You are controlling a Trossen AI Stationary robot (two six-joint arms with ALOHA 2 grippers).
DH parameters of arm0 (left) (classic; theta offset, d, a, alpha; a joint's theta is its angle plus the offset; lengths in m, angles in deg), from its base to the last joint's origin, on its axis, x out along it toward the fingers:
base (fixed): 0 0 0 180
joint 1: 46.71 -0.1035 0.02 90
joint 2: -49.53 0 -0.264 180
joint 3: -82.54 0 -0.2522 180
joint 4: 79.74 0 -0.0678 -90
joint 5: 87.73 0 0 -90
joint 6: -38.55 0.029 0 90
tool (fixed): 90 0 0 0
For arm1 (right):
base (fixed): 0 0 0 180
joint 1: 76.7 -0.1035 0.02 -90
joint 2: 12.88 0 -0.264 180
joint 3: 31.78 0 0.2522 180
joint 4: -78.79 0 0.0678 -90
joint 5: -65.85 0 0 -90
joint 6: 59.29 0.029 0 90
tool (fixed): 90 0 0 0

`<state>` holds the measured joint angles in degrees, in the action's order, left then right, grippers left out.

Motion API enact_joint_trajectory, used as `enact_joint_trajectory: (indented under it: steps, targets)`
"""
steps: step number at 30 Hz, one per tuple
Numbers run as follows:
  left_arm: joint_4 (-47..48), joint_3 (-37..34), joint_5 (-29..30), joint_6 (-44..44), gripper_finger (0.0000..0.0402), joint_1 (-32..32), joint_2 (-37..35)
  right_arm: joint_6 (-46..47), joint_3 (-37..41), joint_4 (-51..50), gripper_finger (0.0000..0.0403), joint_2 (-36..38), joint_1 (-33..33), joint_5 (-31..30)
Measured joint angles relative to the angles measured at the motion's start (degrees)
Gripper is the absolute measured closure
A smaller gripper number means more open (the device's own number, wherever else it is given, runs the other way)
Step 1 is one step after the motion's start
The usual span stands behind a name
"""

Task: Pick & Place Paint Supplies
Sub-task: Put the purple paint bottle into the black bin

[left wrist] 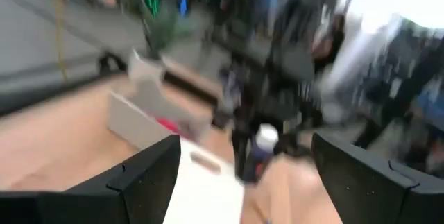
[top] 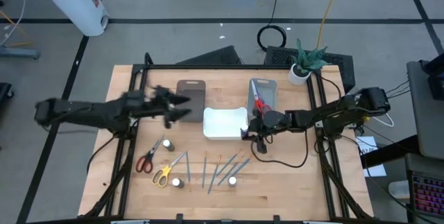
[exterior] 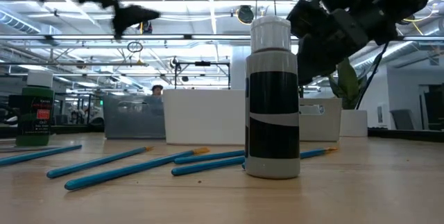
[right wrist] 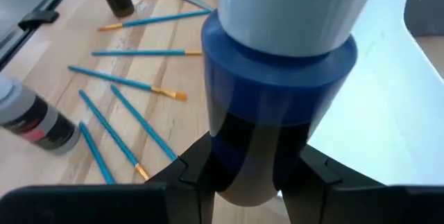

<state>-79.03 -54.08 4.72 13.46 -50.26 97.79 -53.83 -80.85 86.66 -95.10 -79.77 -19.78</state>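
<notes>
My right gripper is by the white tray's right edge, shut on a dark paint bottle with a white cap. My left gripper hangs open and empty above the brown tray; its wrist view is blurred. Red scissors lie in the grey tray. On the wood lie red-handled scissors, yellow-handled scissors, several blue brushes and three standing bottles. One of these bottles stands close in the low view. My right gripper pinches the bottle's dark body, below its blue band, between the two fingers. The fingers come from above, slanting down. The cap points up toward the wrist. The bottle is lifted off the table.
The white tray sits mid-table between the brown and grey trays. A potted plant stands at the far right corner. A cable loops over the wood right of the brushes. A green-labelled bottle shows at the low view's left.
</notes>
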Motion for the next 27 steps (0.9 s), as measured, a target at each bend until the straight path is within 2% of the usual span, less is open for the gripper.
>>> enact_joint_trajectory:
  steps: [3,8,14,20,27]
  targets:
    - [10.0,13.2,-2.9,4.8,0.0069,2.5,12.8,-0.2,0.0,0.7,0.0293,-0.5,0.0,0.0]
    - [20.1,33.8,-4.7,12.9,0.0069,5.8,31.6,-0.2,0.0,0.9,0.0294,-0.5,-0.8,-0.2]
    - [32.0,53.1,-3.7,18.8,0.0069,7.8,48.0,-1.6,0.0,1.0,0.0292,-0.5,-2.4,-0.1]
    - [37.0,62.3,-2.9,21.1,0.0069,8.2,56.3,-3.2,0.1,2.1,0.0294,-0.5,-2.7,-4.7]
    - [38.7,62.8,-2.4,20.2,0.0069,8.0,57.2,-3.6,0.1,4.4,0.0295,-0.5,-2.7,-7.5]
